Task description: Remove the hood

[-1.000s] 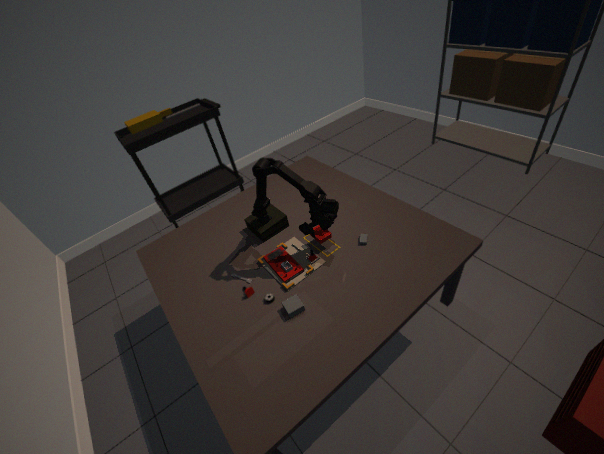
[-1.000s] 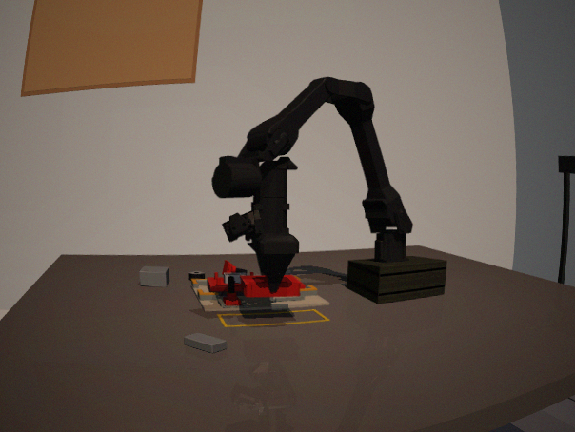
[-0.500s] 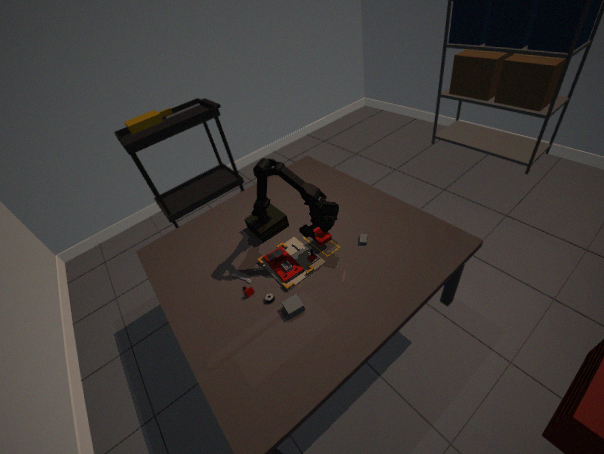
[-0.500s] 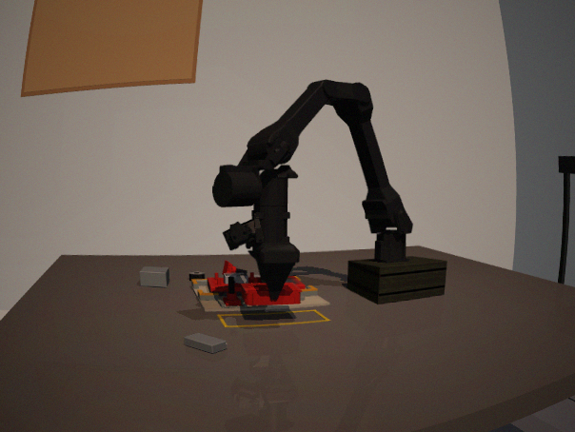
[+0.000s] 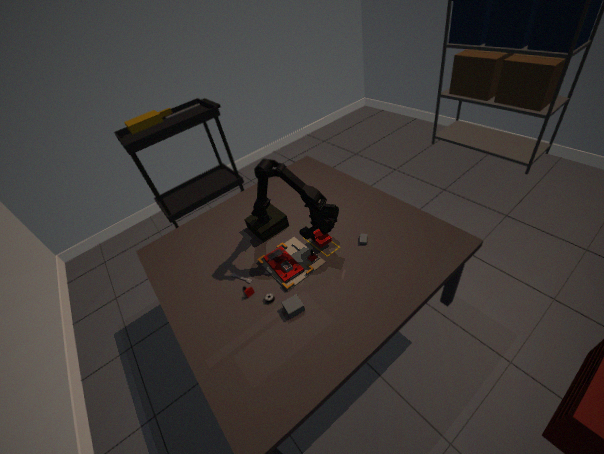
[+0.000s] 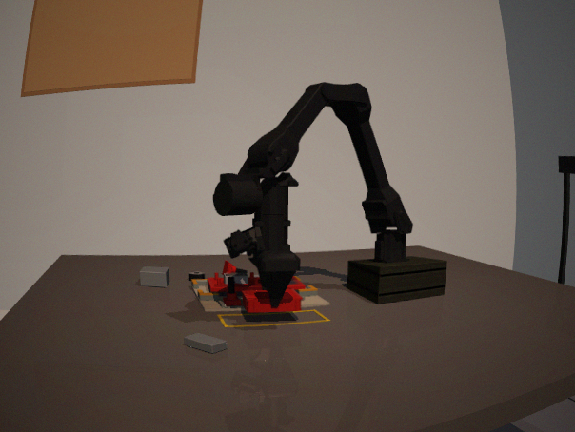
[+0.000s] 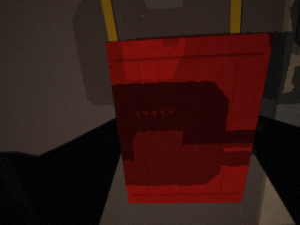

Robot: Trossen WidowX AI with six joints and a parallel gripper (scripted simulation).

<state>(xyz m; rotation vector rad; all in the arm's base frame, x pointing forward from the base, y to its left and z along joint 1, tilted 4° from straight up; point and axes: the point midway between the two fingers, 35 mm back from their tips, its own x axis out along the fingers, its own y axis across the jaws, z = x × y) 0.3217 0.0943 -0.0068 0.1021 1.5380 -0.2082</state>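
The red hood [image 5: 322,238] [image 6: 251,304] [image 7: 210,51] hangs roughly level, a little above the table, with its shadow below. My gripper [image 5: 319,233] [image 6: 275,304] [image 7: 182,123] points down and is shut on the hood, one black finger at each side in the wrist view. The yellow outline of the marked area [image 5: 334,251] [image 6: 277,324] [image 7: 236,16] lies on the table under and around the hood; part of it is hidden by the hood. The toy car [image 5: 295,271] [image 6: 224,285], red on a pale base, sits close beside the outline.
A small grey block [image 5: 363,239] [image 6: 205,343] lies beyond the outline. A larger grey box [image 5: 293,305] [image 6: 154,277], a wheel [image 5: 269,298] [image 6: 196,275] and a small red part [image 5: 249,292] lie past the car. The arm's base [image 5: 267,223] [image 6: 397,281] stands behind.
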